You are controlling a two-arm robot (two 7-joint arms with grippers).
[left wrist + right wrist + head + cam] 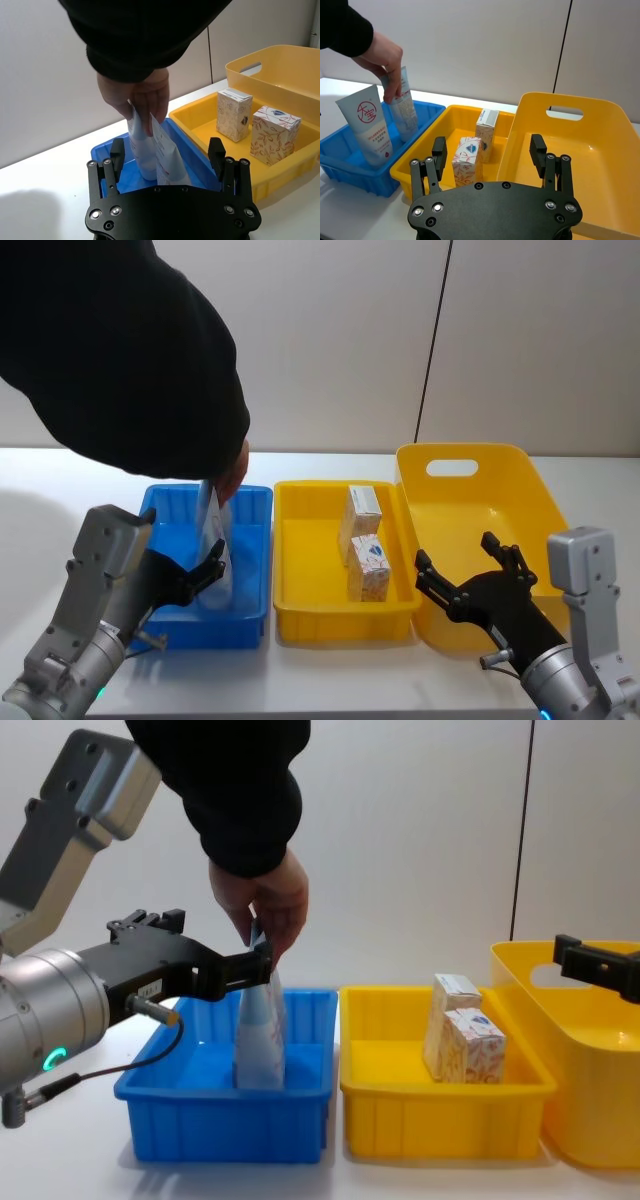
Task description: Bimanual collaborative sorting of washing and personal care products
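Both arms are silver-grey, boxy up top and rounded at the wrist. The left gripper (167, 155) and right gripper (490, 152) are matte black, with slim ribbed fingers and a curved plate of silver screws. A green light glows on the left wrist beside a thin cable. The person's sleeve (245, 790) is black.

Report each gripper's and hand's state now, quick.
Left gripper: open, empty, over the blue bin.
Right gripper: open, empty.
Person's hand: holding a tube upright in the blue bin.
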